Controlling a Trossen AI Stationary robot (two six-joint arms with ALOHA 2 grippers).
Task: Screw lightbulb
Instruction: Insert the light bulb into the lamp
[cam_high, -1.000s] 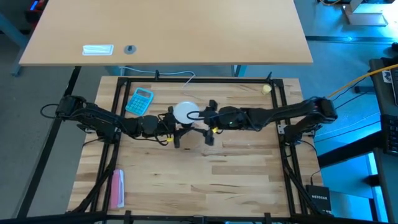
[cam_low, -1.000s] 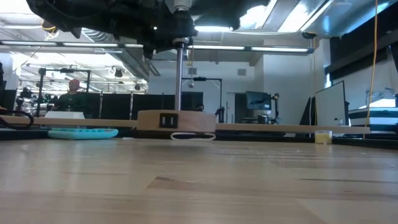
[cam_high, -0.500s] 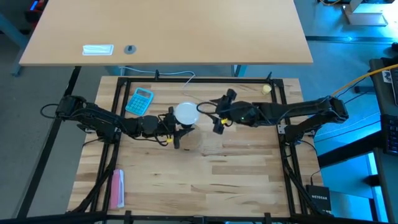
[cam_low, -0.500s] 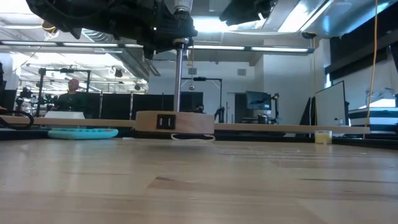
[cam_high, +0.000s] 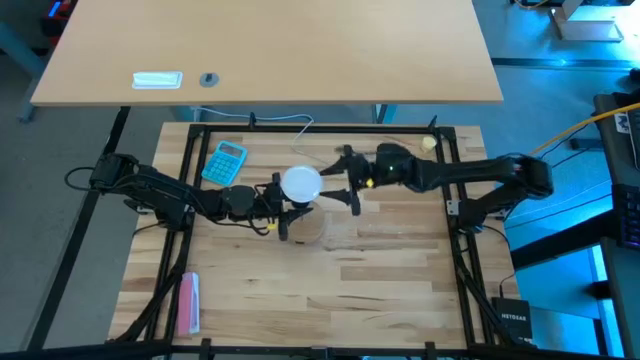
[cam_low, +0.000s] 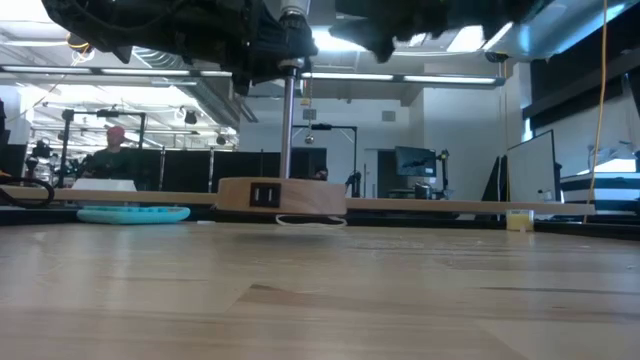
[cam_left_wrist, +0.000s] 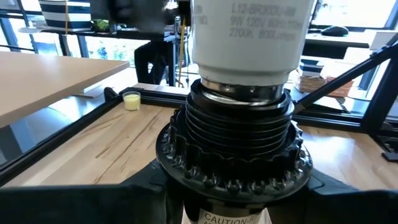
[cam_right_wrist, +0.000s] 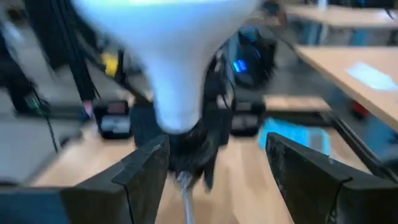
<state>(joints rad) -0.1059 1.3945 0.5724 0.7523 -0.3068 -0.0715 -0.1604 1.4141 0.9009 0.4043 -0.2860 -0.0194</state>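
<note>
My left end effector (cam_high: 285, 213) pinched the black socket (cam_left_wrist: 233, 155) near the middle of the desk (cam_high: 380, 270), holding it upright. The lightbulb (cam_high: 300, 183) sat in that socket, dome up, its metal base seated in the ribbed collar. My right end effector (cam_high: 350, 180) hung just beside the bulb, fingers (cam_right_wrist: 146, 171) spread and apart from it.

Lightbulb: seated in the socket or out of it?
Seated: the lightbulb stands upright with its metal base inside the ribbed black socket.
</note>
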